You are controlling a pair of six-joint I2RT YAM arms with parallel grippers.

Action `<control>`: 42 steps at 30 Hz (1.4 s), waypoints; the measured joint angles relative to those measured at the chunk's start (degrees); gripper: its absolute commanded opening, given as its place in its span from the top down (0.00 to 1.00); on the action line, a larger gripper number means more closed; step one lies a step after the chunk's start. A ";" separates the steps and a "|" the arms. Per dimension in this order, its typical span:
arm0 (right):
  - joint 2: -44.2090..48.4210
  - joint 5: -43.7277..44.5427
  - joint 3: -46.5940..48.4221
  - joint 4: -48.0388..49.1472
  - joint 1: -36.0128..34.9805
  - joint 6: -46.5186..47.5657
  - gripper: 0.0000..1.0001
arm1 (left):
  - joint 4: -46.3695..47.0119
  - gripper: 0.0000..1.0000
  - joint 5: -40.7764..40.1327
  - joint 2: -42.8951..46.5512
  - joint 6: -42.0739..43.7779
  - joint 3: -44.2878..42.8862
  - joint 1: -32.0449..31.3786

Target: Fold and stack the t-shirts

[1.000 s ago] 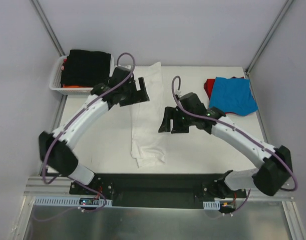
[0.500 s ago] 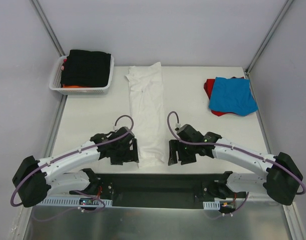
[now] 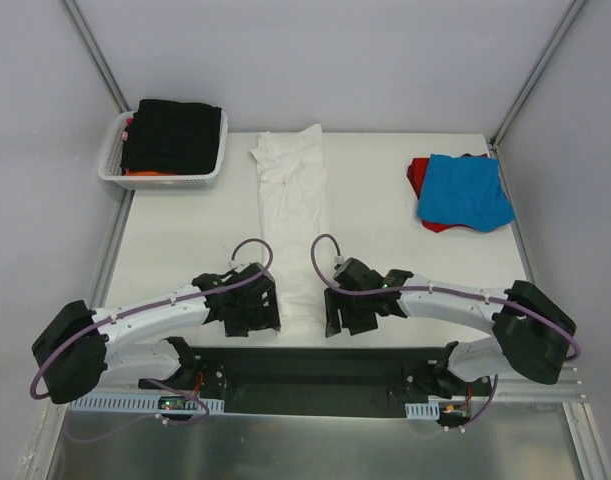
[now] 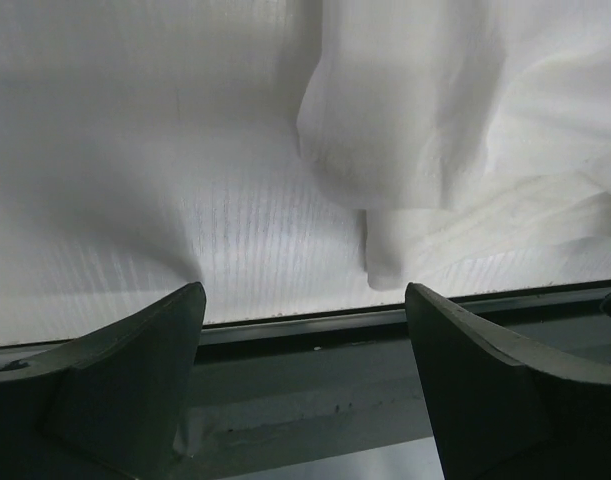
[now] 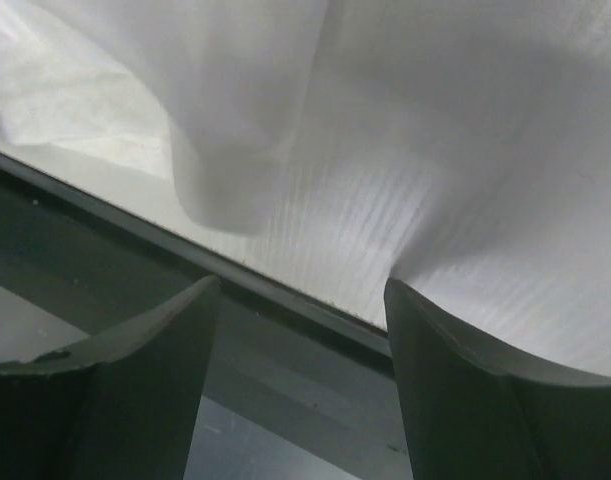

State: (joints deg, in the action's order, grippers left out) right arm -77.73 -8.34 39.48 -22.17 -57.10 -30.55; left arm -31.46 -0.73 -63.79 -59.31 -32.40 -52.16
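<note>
From above: a white t-shirt [image 3: 293,220] folded into a long narrow strip, lying lengthwise down the middle of the table [image 3: 185,250], with its near end at the front edge. Flanking that near end, the left gripper [image 3: 263,312] just on its left and the right gripper [image 3: 335,314] just on its right, both low over the edge. In the far left corner, a white lattice basket [image 3: 111,160] holding a black t-shirt [image 3: 175,132] on top of an orange t-shirt [image 3: 150,173]. Far right, well apart from the strip, a blue t-shirt [image 3: 467,190] stacked on a red t-shirt [image 3: 416,174]. Through the left wrist camera: fingers [image 4: 115,385] spread wide and grasping nothing, bare table and its dark front rail [image 4: 315,360] between them, the shirt's folded corner ahead and to the right. Through the right wrist camera: fingers [image 5: 485,390] likewise parted and holding nothing, the shirt's end drooping ahead to the left, with table and rail in the gap.
</note>
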 measured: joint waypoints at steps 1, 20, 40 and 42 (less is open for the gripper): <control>-1.33 0.00 0.17 0.44 -0.13 0.02 0.30 | 0.85 0.19 0.00 -1.22 0.11 0.00 0.00; -7.56 -0.02 6.71 2.82 0.17 1.20 0.41 | 7.02 0.40 0.04 -13.97 5.68 -10.88 0.00; -9.03 -0.72 6.58 4.39 0.24 0.94 0.45 | 10.58 0.49 1.62 -9.57 2.64 -2.34 -0.02; -9.53 -0.94 6.56 4.76 0.24 0.85 0.45 | 12.17 0.57 2.29 -9.57 2.27 -1.68 -0.02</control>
State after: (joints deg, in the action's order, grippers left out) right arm -87.26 -9.28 46.04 -17.41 -56.86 -29.69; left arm -19.29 1.56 -73.36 -57.04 -34.09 -52.18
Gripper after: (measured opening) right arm 0.550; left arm 0.527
